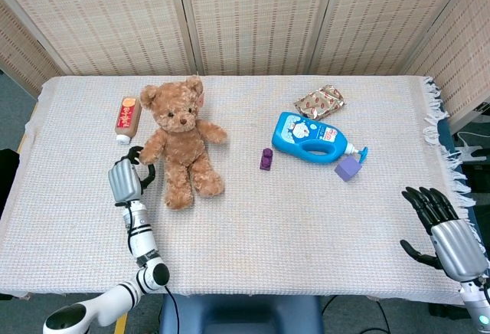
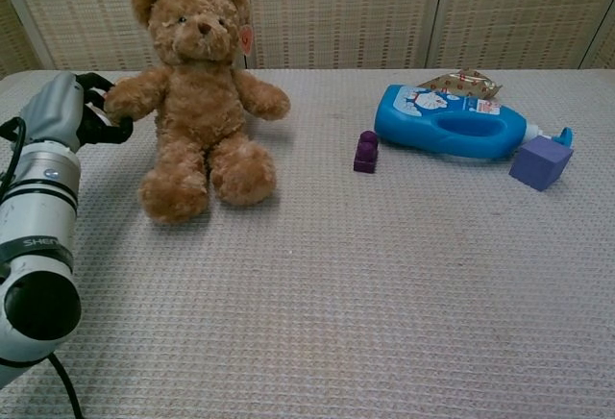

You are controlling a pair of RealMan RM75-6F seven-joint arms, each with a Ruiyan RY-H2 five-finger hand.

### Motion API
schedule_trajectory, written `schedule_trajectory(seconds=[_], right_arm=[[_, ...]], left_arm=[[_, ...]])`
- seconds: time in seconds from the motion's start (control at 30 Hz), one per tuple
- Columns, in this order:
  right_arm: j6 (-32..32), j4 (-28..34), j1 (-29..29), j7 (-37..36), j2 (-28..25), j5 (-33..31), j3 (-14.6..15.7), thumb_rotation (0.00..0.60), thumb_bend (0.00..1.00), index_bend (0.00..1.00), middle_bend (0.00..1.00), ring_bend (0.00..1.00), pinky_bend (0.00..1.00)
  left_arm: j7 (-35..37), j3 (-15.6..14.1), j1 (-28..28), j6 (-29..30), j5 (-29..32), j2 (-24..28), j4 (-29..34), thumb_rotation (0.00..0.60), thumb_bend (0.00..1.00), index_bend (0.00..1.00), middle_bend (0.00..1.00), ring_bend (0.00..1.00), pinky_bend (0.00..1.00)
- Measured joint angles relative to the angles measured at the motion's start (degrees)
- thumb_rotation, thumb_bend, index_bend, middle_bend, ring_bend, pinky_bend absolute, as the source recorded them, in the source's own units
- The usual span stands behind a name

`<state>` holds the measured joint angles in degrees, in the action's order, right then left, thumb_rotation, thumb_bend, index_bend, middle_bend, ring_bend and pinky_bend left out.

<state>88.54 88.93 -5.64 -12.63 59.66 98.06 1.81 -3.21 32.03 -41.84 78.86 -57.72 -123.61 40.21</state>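
A brown teddy bear sits on the cloth-covered table, left of centre. My left hand is right beside it. Its black fingers curl around the end of the bear's outstretched arm. My right hand hovers at the table's right front edge, palm down with fingers spread and nothing in it. The chest view does not show it.
A red-labelled bottle lies left of the bear. Right of centre are a blue detergent bottle, a snack packet, a small purple toy and a purple cube. Woven screens stand behind.
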Motion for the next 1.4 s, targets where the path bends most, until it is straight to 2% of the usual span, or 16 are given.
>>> schedule_trajectory(seconds=[0.27, 0.5, 0.73, 0.97, 1.23, 1.4], right_arm=[[-0.47, 0.23, -0.13, 0.15, -0.12, -0.04, 0.13, 0.6, 0.15, 0.0, 0.04, 0.0, 0.04], [-0.45, 0.24, -0.12, 0.0, -0.2, -0.01, 0.15, 0.6, 0.15, 0.0, 0.04, 0.0, 0.04], [-0.76, 0.3, -0.24, 0.17, -0.2, -0.07, 0.17, 0.6, 0.15, 0.0, 0.04, 0.0, 0.04], [-0.56, 0.28, -0.17, 0.05, -0.24, 0.05, 0.22, 0.6, 0.15, 0.0, 0.04, 0.0, 0.04], [-0.69, 0.25, -0.23, 0.12, -0.18, -0.07, 0.15, 0.6, 0.15, 0.0, 0.04, 0.0, 0.04], [-0.73, 0.27, -0.26, 0.09, -0.21, 0.0, 0.2, 0.6, 0.15, 0.0, 0.04, 0.0, 0.04]], left_arm=[[4.26, -1.19, -0.34, 1.96, -3.05, -0.55, -2.11, 0.6, 0.43, 0.4, 0.5, 0.46, 0.44], [2.11, -1.46, 0.49, -1.04, -1.69, -0.27, -0.97, 0.6, 0.43, 0.41, 0.5, 0.47, 0.44], [4.09, -1.57, 0.27, 1.34, -3.2, -0.67, -2.0, 0.6, 0.43, 0.39, 0.49, 0.46, 0.44], [2.33, -1.92, 0.9, -1.23, -2.33, -0.47, -0.98, 0.6, 0.43, 0.4, 0.49, 0.46, 0.44], [4.14, -2.15, 0.91, 0.81, -3.82, -0.71, -1.64, 0.6, 0.43, 0.39, 0.48, 0.46, 0.44], [2.49, -2.3, 1.25, -1.38, -3.08, -0.26, 0.03, 0.6, 0.43, 0.39, 0.49, 0.46, 0.44]])
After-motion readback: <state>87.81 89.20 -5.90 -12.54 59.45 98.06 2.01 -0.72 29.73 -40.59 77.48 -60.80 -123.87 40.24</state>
